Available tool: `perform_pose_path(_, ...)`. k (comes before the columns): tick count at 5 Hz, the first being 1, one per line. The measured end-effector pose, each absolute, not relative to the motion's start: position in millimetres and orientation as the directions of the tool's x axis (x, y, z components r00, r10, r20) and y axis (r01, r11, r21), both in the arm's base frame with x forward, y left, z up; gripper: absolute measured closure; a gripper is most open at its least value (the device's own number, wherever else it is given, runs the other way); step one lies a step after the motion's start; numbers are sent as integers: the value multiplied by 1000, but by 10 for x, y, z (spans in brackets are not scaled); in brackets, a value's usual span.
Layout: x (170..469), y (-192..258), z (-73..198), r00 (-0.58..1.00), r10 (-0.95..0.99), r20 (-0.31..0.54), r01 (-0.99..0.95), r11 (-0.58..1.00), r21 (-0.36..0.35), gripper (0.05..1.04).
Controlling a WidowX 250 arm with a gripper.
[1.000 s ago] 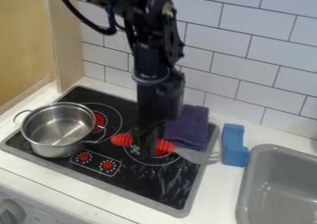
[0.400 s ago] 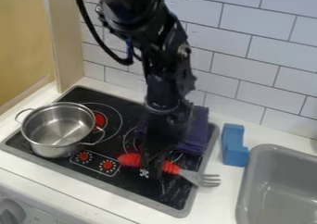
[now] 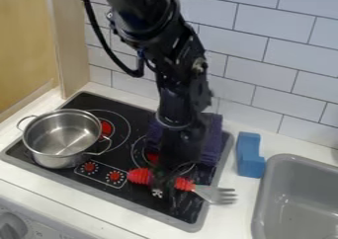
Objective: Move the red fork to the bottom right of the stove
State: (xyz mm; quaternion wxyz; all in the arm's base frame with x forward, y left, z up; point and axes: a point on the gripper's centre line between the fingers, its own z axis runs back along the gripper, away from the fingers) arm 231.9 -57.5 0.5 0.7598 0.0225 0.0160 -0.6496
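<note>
My gripper (image 3: 162,188) is over the lower right part of the black stove (image 3: 135,193), shut on the red handle of the fork. The red fork (image 3: 184,184) lies across between the fingers, its handle showing on both sides of them. Its grey tines (image 3: 220,195) point right, past the stove's right edge and over the white counter. Whether the fork touches the stove top cannot be told.
A steel pot (image 3: 61,138) stands on the stove's left side. A purple cloth (image 3: 211,143) lies at the back right, behind the gripper. A blue block (image 3: 249,155) and the grey sink (image 3: 264,203) are to the right.
The gripper has come toward the stove's front edge and a little right, carrying the fork with it. More of the purple cloth now lies behind the arm.
</note>
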Motion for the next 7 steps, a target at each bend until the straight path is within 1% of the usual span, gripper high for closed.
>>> perform_pose_path(1, 2297, -557, 1, 163, -984, -68, 987, 163, 6, 107)
perform_pose_path(2, 2262, -543, 11, 165, -984, -72, 986, 166, 3, 77)
perform_pose_path(3, 2261, -547, 81, 163, -985, -64, 987, 162, 13, 85)
perform_pose_path(4, 2258, -556, 395, 146, -989, -35, 988, 144, 63, 85)
perform_pose_path(5, 2177, -581, 673, 124, -992, 11, 989, 124, 81, 85)
perform_pose_path(6, 2158, -590, 950, 112, -988, 102, 981, 126, 145, 85)
perform_pose_path(7, 2159, -585, 970, 106, -989, 105, 981, 121, 153, 85)
